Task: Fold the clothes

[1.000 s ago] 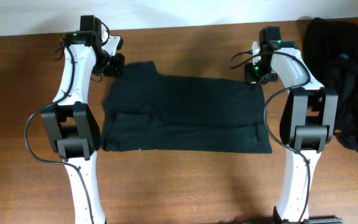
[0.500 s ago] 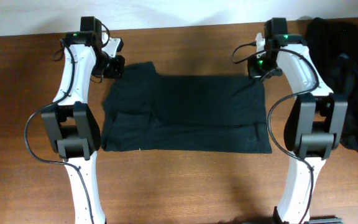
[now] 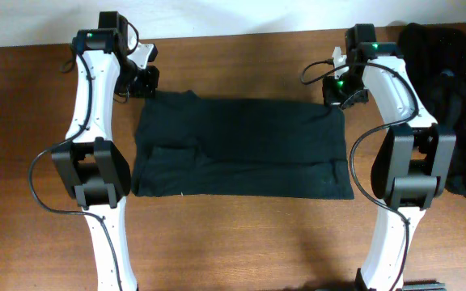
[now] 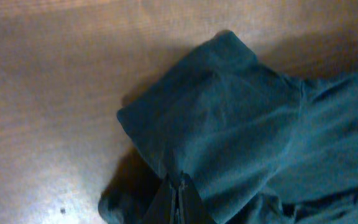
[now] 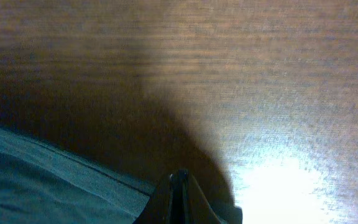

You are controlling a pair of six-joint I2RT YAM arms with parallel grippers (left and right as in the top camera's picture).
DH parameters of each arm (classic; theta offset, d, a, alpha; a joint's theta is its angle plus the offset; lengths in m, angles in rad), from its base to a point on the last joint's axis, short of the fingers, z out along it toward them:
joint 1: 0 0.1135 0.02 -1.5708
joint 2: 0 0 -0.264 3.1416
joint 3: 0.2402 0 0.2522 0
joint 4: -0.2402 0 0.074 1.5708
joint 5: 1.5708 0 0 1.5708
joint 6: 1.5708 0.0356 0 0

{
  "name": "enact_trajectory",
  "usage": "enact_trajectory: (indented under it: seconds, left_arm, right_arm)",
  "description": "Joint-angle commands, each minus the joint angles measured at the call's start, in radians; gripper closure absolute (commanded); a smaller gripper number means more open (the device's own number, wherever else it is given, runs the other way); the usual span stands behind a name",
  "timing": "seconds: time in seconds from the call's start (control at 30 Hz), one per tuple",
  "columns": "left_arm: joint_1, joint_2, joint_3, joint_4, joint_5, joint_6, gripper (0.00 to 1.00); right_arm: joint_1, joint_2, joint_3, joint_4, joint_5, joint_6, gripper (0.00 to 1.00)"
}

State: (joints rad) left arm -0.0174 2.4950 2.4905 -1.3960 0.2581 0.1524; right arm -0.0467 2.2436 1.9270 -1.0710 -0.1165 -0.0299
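A dark teal garment (image 3: 241, 145) lies flat as a wide rectangle in the middle of the wooden table. My left gripper (image 3: 147, 86) is at its far left corner, shut on the cloth; in the left wrist view the closed fingers (image 4: 180, 186) pinch the bunched corner (image 4: 229, 118). My right gripper (image 3: 338, 95) is at the far right corner. In the right wrist view its closed fingers (image 5: 179, 182) sit on the garment's hem (image 5: 55, 174), just above the table.
A heap of black clothes (image 3: 451, 97) lies at the table's right edge, next to the right arm. Bare wooden table (image 3: 241, 234) shows in front of the garment and behind it, up to the pale wall (image 3: 241, 16).
Both grippers moved up with the corners in them. The raised flap at the far left corner has been drawn out flatter, and the garment's far edge is straighter.
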Motion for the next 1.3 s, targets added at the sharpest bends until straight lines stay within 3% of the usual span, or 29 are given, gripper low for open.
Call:
enact_trajectory:
  seconds: [0.0, 0.9, 1.27]
  left_arm:
    - [0.007, -0.005, 0.016, -0.042, 0.001, -0.008, 0.99]
    - [0.003, -0.009, 0.016, -0.192, 0.019, -0.062, 1.0]
    - [-0.025, -0.099, 0.016, -0.198, 0.016, -0.081, 0.99]
  right_arm:
    - [0.003, -0.033, -0.008, -0.015, -0.011, 0.001, 0.96]
    - [0.006, -0.149, -0.008, -0.187, -0.039, -0.008, 0.96]
    - [0.05, -0.149, -0.008, -0.221, -0.038, -0.018, 0.96]
